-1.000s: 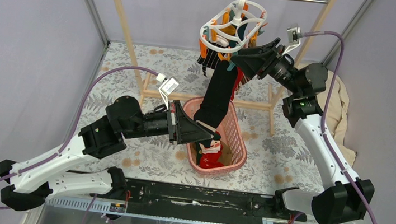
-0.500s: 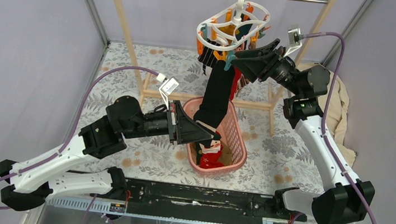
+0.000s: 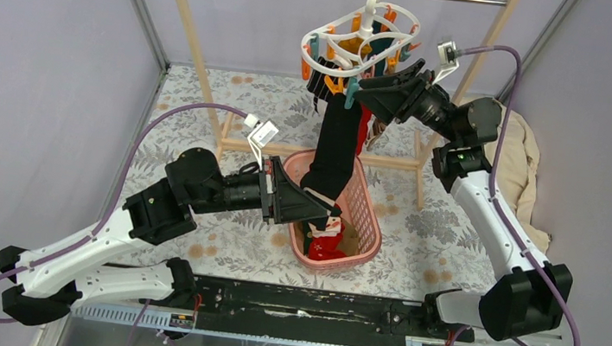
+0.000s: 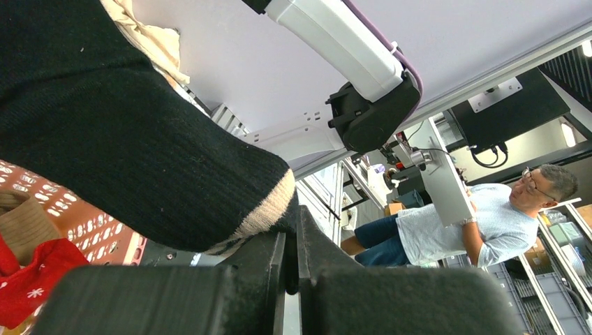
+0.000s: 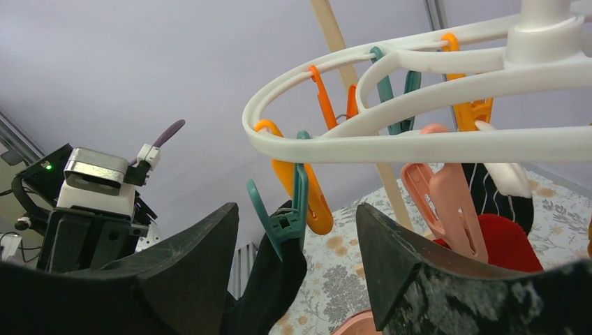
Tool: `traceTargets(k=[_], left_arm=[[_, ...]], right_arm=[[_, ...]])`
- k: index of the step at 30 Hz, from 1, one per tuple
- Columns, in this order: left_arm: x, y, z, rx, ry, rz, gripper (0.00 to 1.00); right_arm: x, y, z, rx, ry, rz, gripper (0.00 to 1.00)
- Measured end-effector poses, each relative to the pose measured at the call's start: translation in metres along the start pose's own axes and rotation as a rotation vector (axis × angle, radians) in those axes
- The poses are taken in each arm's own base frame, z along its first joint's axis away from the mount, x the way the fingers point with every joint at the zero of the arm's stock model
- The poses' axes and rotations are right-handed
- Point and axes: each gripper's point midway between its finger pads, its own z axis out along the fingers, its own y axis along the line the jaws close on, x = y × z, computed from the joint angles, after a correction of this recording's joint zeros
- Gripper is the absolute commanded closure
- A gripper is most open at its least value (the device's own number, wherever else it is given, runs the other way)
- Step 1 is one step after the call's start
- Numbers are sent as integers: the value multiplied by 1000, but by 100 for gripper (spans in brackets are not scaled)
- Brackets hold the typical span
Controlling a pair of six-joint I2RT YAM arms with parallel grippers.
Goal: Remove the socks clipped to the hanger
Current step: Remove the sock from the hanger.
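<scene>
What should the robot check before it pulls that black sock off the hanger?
1. Left tool shut on the toe end of the black sock: ok.
2. Right tool open, one finger on each side of the teal clip: ok.
3. Teal clip squeezed open: not ok, it is biting the sock's top and the fingers are not touching it.
4. Basket under the sock to catch it: ok.
5. Other socks out of the way of the pull: cannot tell, they are bunched behind the black one.
</scene>
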Motion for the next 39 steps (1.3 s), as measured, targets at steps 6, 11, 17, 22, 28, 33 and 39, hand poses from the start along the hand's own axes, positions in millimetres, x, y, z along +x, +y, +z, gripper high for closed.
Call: traceTargets(k=[6,11,17,22,28,33,39], left_arm=[[2,-1,0,6,9,-1,94],[3,0,1,6,17,-8,94],[4,-1,1,10,23,-10,94],[5,0,1,10,26,-13,94],[7,2,2,7,28,-22,94],[11,7,2,-4,36,-29,94],[18,15,3,-13,48,-37,94]], right_arm=[[2,-1,2,-19,9,17,30],[0,-1,5,-34,7,33,33],[-4,3,7,-51,-4,33,59],[-5,5,7,-60,-9,43,80],[-5,4,8,-57,-9,53,95],[-3,2,7,-48,-2,56,64],[5,2,3,-29,21,64,37]])
